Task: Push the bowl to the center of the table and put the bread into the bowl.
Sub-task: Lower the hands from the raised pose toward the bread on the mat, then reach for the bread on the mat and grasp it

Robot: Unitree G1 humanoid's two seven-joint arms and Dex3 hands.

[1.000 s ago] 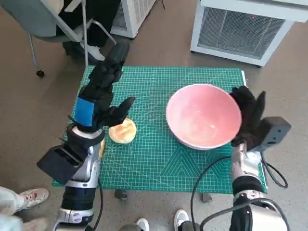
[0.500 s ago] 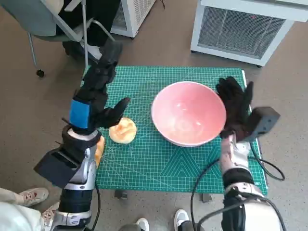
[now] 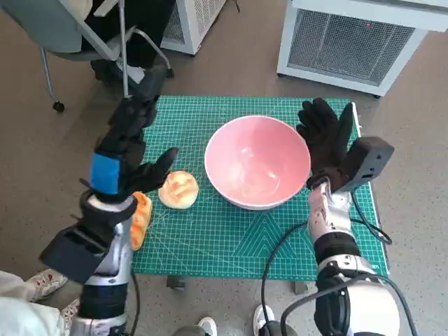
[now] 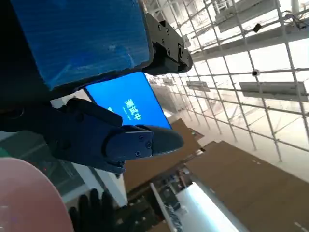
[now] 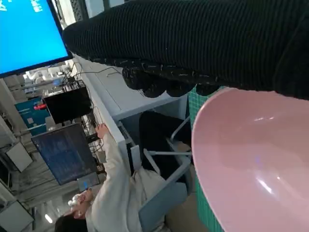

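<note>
A pink bowl (image 3: 257, 162) stands empty near the middle of the green cutting mat (image 3: 210, 238). My right hand (image 3: 323, 138), in its black glove, presses flat against the bowl's right side with fingers spread; the right wrist view shows the bowl's rim (image 5: 251, 164) just under the glove. A round bread roll (image 3: 178, 190) lies on the mat left of the bowl. My left hand (image 3: 129, 143) hovers raised over the mat's left part, above and beside the roll, fingers apart and holding nothing. The left wrist view catches the bowl's edge (image 4: 29, 203).
An orange object (image 3: 140, 215) lies at the mat's left edge by my left forearm. A chair (image 3: 91, 35) stands beyond the table's far left, white cabinets (image 3: 350, 42) beyond the far right. A seated person (image 5: 116, 193) appears in the right wrist view. Shoes (image 3: 49, 283) show near the table.
My right hand has slid the bowl leftward toward the mat's middle. The left hand has drifted slightly left. The roll has stayed put.
</note>
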